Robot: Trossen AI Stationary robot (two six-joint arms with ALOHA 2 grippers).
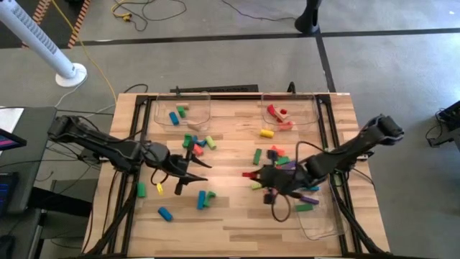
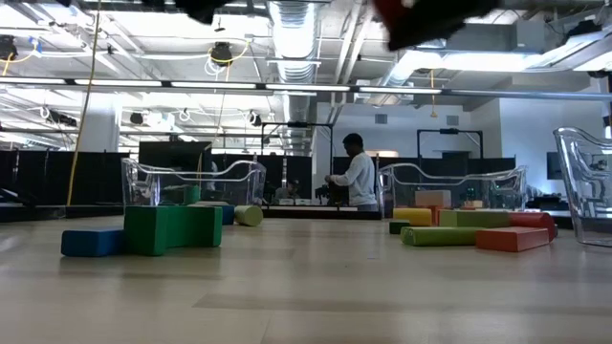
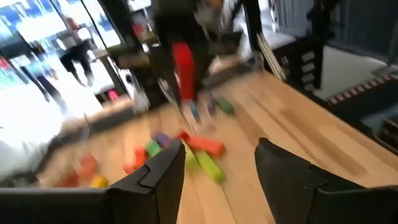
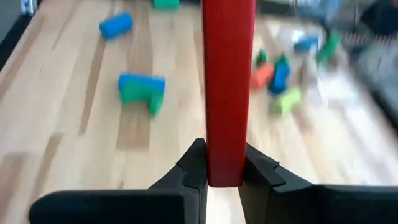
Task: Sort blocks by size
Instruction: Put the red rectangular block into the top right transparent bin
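My right gripper (image 1: 254, 175) is shut on a long red bar (image 4: 227, 93) above the middle of the table. The bar also shows in the left wrist view (image 3: 182, 68) and at the top of the low view (image 2: 411, 19). My left gripper (image 1: 202, 173) is open and empty, left of the red bar, its fingertips (image 3: 180, 152) pointing toward it. Other blocks lie flat on the table: a green and blue group (image 1: 205, 199), a blue cylinder (image 1: 165, 213), and a mixed heap (image 1: 284, 160) under the right arm. My right gripper pinches one end of the red bar (image 4: 225, 168) between its two fingers. The bar runs on along the fingers and sticks out past their tips. The fingers slant down toward the table's left. The bar is lifted clear of the table.
A clear tray (image 1: 180, 108) at the far left holds a few blocks, and a second tray (image 1: 290, 109) at the far right holds red and tan ones. A third tray (image 1: 316, 219) stands near the right front. A person (image 2: 359, 182) stands far behind the table.
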